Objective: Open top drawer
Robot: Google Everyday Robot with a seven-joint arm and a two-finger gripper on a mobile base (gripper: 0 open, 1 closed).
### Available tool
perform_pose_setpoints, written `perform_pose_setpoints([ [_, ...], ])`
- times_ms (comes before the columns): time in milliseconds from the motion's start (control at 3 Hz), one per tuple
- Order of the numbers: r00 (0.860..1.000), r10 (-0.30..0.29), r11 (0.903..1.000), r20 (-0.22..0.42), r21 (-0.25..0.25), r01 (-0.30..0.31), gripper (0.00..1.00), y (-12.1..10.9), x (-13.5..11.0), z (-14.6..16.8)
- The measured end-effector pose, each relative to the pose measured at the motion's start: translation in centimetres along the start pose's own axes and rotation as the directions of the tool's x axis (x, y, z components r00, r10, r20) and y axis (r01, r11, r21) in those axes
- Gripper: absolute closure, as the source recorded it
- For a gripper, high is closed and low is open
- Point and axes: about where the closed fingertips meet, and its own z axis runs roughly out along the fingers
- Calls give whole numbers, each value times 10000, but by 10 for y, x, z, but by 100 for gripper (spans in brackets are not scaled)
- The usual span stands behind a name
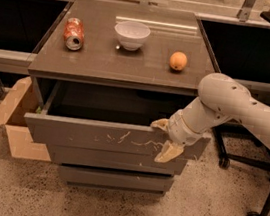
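Note:
The top drawer (95,137) is the tallest grey-brown front panel, with whitish scratches across its middle. It stands pulled partly out of the cabinet, and its dark inside shows behind the panel. My gripper (164,138) is at the right part of the drawer's top edge. Its cream fingers are spread apart. One finger (159,123) lies at the top edge on the inner side, and the other (168,153) hangs down over the front face. The white arm reaches in from the right.
On the cabinet top (96,64) lie a crushed red can (74,33), a white bowl (132,34) and an orange (178,61). Two shorter drawers (115,170) sit below. A cardboard box (14,122) stands on the left, and an office chair base (251,173) on the right.

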Motion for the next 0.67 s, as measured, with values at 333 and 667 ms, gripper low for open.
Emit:
perform_pose_setpoints([
  [333, 9998, -190, 9994, -5, 278, 190, 73, 6, -6, -13],
  [667, 9991, -391, 9987, 144, 318, 386, 78, 12, -13, -20],
])
